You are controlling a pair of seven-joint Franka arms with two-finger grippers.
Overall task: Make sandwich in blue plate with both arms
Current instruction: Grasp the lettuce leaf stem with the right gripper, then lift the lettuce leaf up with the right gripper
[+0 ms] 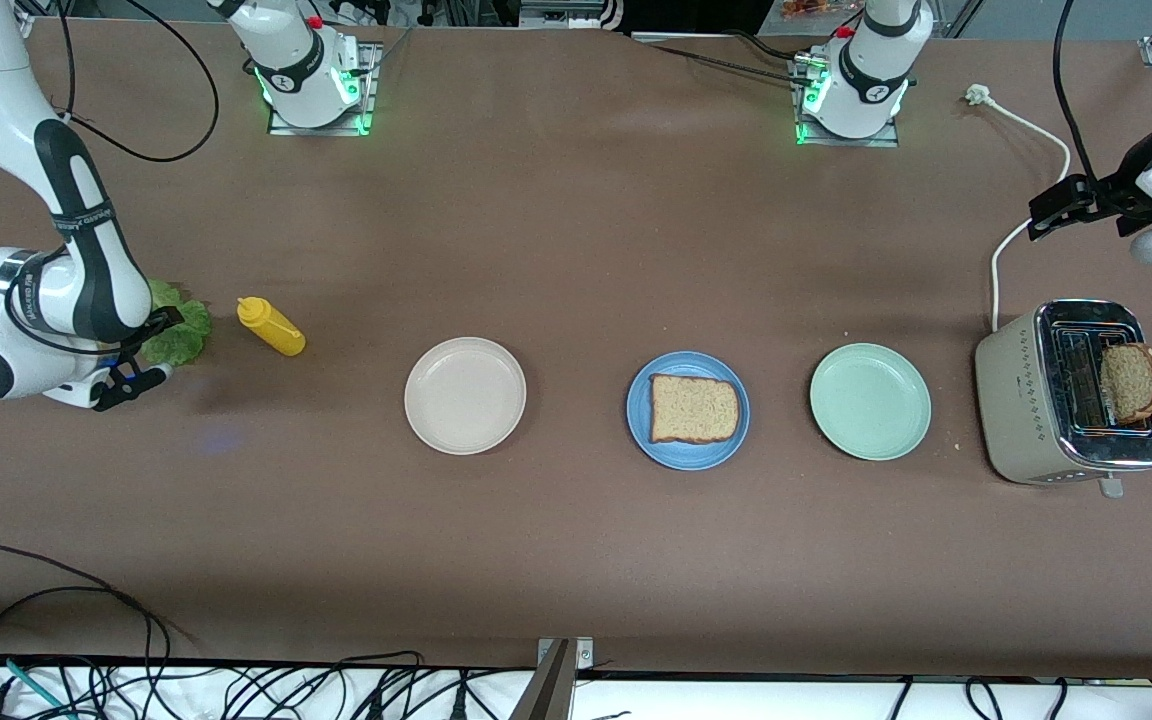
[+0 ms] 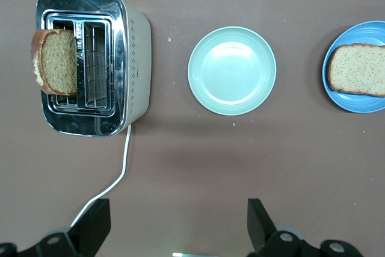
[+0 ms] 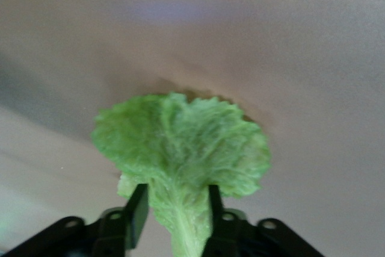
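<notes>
Your right gripper is down at the right arm's end of the table, its two fingers set either side of the lettuce leaf at the pale stem. They are still closing on the stem, so you cannot yet tell whether the grip is firm. Taking the stem keeps the ruffled part free to lie flat later.

The yellow squeeze bottle lies just beside the leaf. Toward the middle, the blue plate already carries one bread slice, between the cream plate and the mint plate.

Your left gripper waits wide open and empty, hanging near the toaster, probably because the second slice stands in its slot.
</notes>
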